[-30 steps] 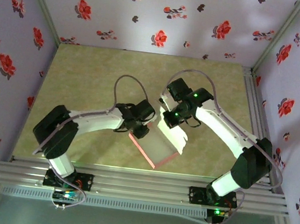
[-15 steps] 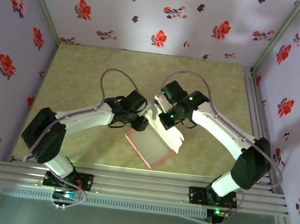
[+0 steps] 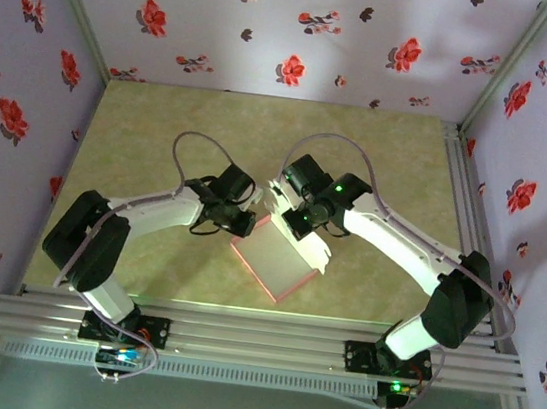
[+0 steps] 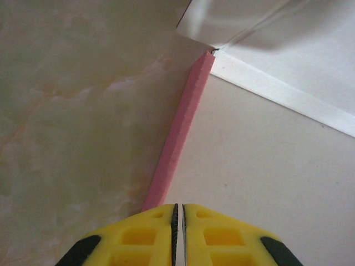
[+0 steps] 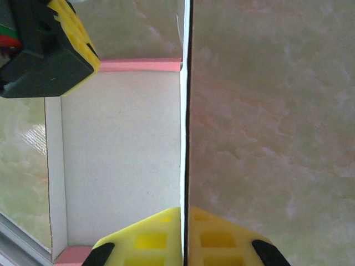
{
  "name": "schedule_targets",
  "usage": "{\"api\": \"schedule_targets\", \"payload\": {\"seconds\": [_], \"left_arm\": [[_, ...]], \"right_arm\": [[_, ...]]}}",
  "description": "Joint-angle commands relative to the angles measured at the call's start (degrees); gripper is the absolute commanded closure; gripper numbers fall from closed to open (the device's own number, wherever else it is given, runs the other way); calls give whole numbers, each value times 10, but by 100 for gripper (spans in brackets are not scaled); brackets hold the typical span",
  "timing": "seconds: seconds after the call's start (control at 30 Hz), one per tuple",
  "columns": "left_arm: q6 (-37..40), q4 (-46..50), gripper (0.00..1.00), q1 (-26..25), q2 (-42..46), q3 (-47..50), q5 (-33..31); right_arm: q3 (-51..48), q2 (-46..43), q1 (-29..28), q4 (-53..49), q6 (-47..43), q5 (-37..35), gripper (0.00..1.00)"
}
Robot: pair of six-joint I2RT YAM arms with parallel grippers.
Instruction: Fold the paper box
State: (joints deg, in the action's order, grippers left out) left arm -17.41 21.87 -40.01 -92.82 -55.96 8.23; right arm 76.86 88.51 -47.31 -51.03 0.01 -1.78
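The paper box (image 3: pixel 278 266) lies open on the table in front of both arms, whitish-grey inside with salmon-pink walls. My left gripper (image 3: pixel 247 225) is at its far left wall. In the left wrist view that upright pink wall (image 4: pixel 180 127) runs straight into the thin slit between my nearly closed left gripper (image 4: pixel 177 206), beside the grey floor (image 4: pixel 266 166). My right gripper (image 3: pixel 287 218) is shut on a thin upright flap (image 5: pixel 184 111), seen edge-on between the jaws of the right gripper (image 5: pixel 184 209). The box floor (image 5: pixel 122 155) lies left of that flap, with the left gripper's fingers (image 5: pixel 83 47) at its far corner.
The green marbled table (image 3: pixel 161 139) stretches bare behind and to the left of the box. Flower-patterned walls (image 3: pixel 27 81) close in three sides. An aluminium rail (image 3: pixel 255 343) runs along the near edge and another along the right side (image 3: pixel 462 189).
My left gripper moved left to the box's far left wall and nearly closed. The right gripper shifted slightly left with its flap, and the box slid a little leftward.
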Motion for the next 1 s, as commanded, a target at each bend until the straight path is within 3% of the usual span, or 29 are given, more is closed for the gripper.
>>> {"api": "schedule_targets", "payload": {"seconds": [0.0, 0.97], "left_arm": [[15, -15, 87, 6, -22, 2, 6], [20, -18, 86, 11, -70, -1, 4]], "right_arm": [[-9, -12, -4, 5, -2, -10, 97], [-2, -50, 14, 34, -6, 48, 100]]}}
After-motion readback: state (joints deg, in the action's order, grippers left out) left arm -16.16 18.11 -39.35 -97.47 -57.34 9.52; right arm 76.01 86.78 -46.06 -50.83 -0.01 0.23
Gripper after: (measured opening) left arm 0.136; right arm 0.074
